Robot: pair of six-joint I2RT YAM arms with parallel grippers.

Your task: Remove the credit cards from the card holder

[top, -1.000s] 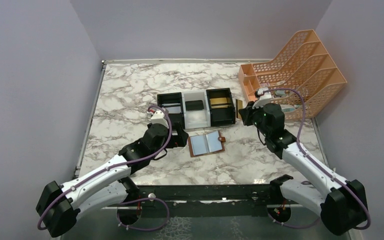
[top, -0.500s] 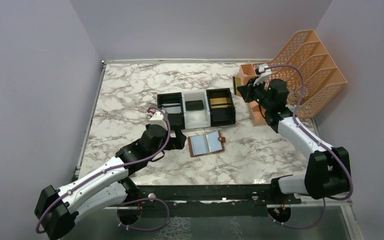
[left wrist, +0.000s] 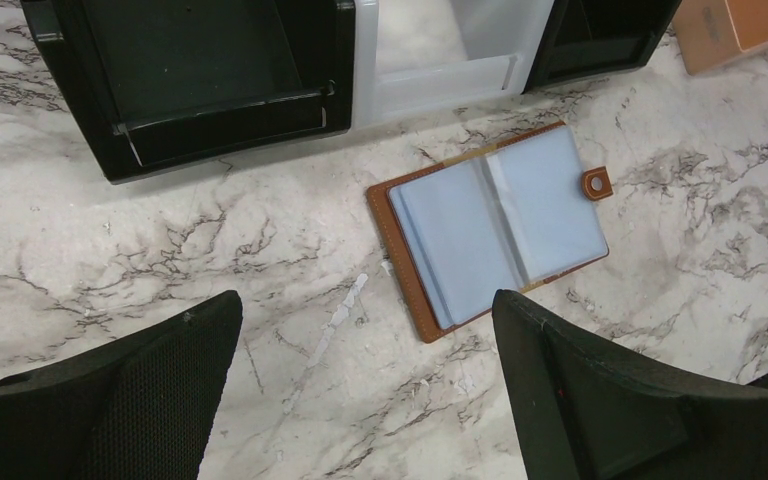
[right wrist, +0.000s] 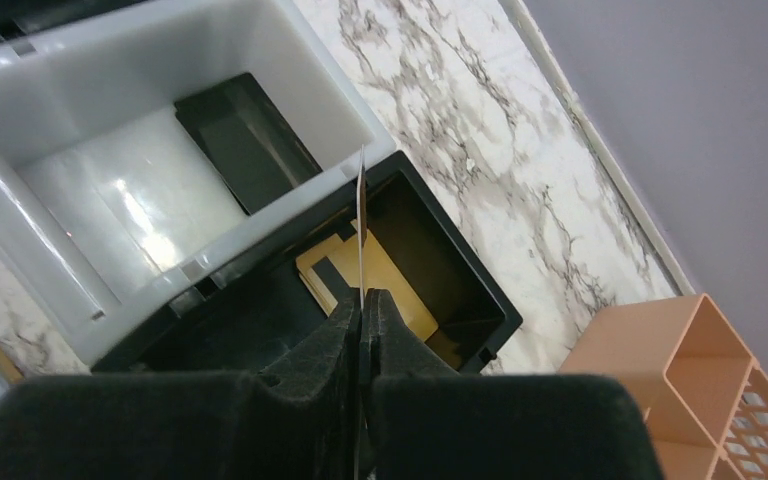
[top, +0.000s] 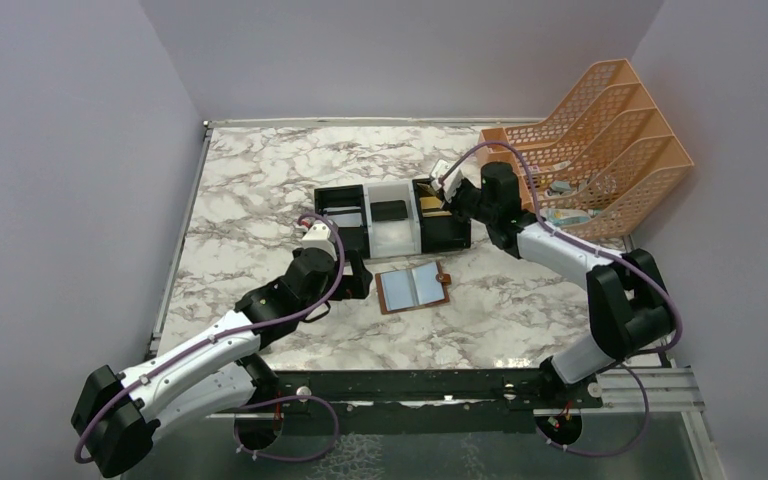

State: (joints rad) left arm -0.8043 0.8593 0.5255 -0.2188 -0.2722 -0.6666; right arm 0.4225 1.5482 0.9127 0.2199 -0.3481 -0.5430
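brown card holder (left wrist: 490, 235) — open, blue-grey pockets

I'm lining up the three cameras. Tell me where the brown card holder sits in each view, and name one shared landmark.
Top external: card holder, lying open, near the centre of the picture.
Left wrist: card holder, open, right of centre.
Right wrist: not clearly in it.
Shared landmark: white middle compartment, which shows in all three views.
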